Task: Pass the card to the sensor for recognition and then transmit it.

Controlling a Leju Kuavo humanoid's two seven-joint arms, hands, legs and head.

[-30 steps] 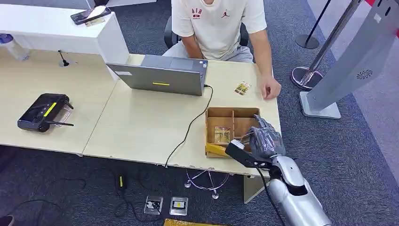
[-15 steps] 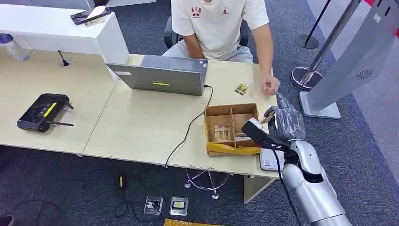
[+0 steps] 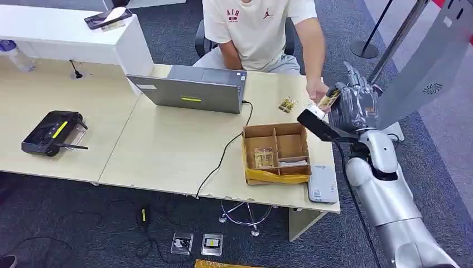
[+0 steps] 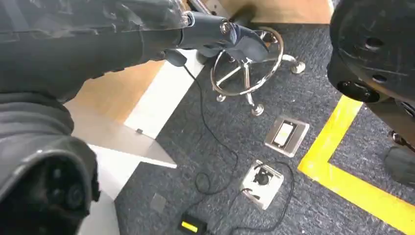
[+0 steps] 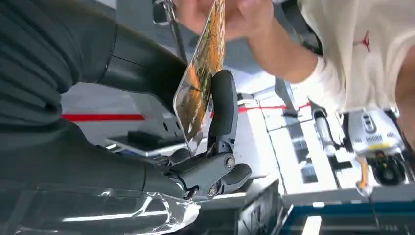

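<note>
The card (image 3: pixel 328 100) is held up in the air at about 2 o'clock in the head view, above the far right corner of the surface (image 3: pixel 167 151), right at the person's hand (image 3: pixel 317 89). Its long axis slants from the right hand (image 3: pixel 352 106) up and away toward the person, and the right wrist view shows it nearly edge-on, with its far end (image 5: pixel 215 19) against the person's fingers (image 5: pixel 235 17). The right hand grasps the card, pinching its near end between the thick thumb and a dark finger (image 5: pixel 222 105). The silver right arm (image 3: pixel 385 195) rises from 5 o'clock, bent at the elbow, with the hand lifted clear of the surface. A second card (image 3: pixel 288 104) lies flat on the surface at 1 o'clock, just beside the held one. The cardboard tray (image 3: pixel 274 153) sits near the surface's front edge. The left hand (image 4: pixel 73 54) hangs over the carpet; whether it is clenched or released, I cannot tell.
</note>
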